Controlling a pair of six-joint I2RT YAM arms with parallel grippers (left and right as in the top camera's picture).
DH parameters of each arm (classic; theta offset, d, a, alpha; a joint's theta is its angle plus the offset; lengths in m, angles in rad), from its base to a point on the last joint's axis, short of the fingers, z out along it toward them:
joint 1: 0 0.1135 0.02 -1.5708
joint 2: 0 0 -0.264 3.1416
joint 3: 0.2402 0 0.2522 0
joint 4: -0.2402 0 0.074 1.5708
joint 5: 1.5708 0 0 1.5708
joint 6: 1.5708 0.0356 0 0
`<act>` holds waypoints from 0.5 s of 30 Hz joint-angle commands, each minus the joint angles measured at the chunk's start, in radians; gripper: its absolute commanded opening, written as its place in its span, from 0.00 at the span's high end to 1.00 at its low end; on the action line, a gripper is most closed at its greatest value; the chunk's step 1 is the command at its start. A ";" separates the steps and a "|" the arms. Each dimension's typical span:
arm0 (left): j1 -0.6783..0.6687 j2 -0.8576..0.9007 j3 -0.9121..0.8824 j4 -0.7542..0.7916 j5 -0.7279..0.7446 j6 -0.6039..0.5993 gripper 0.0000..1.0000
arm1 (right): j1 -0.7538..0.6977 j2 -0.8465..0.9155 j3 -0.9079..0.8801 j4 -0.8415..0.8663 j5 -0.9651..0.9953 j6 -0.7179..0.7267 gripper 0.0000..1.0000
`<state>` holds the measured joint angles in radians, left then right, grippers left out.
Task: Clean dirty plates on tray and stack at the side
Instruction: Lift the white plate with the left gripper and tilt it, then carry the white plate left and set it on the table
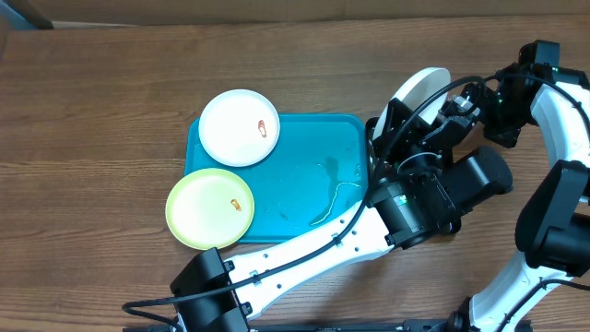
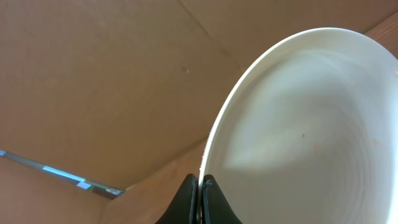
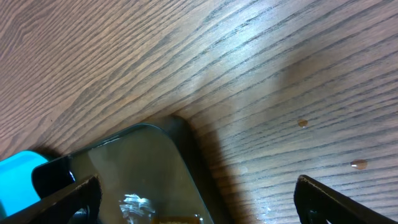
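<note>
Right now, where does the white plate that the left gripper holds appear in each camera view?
Overhead: the held white plate is tilted up, right of the tray, partly behind the arms.
Left wrist: it fills the right half, its rim pinched by the left gripper.
Right wrist: not in it.
Shared landmark: the tray, centre overhead, lower-left corner in right wrist.

Overhead: the held white plate (image 1: 426,85) is shown only as an arc at upper right. The rest is covered by the left arm (image 1: 350,231), by which the tray's (image 1: 304,157) lower right corner is also hidden. Left wrist: the plate is cut by the right and bottom edges. Right wrist: the fingers (image 3: 74,199) of the right gripper (image 3: 199,202) are cropped at the lower corners, and a glossy dark container (image 3: 149,168) is cut by the bottom edge.
</note>
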<state>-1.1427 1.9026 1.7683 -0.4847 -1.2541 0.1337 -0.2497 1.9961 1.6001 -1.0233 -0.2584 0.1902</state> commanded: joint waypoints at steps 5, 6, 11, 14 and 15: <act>0.050 -0.006 0.026 -0.213 0.219 -0.279 0.96 | -0.005 -0.025 0.024 0.003 -0.005 0.005 0.00; 0.070 -0.006 0.026 -0.253 0.298 -0.327 0.96 | -0.005 -0.025 0.024 0.003 -0.005 0.005 0.00; 0.219 -0.007 0.030 -0.340 0.736 -0.456 0.96 | -0.005 -0.025 0.024 0.003 -0.005 0.005 0.00; 0.350 -0.007 0.045 -0.360 1.076 -0.457 0.96 | -0.005 -0.025 0.024 0.003 -0.005 0.005 0.00; 0.393 -0.007 0.049 -0.370 1.166 -0.465 0.96 | -0.005 -0.025 0.024 0.003 -0.005 0.005 0.00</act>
<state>-0.8650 1.9026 1.7748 -0.8436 -0.5209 -0.2497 -0.2501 1.9961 1.6001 -1.0225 -0.2584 0.1905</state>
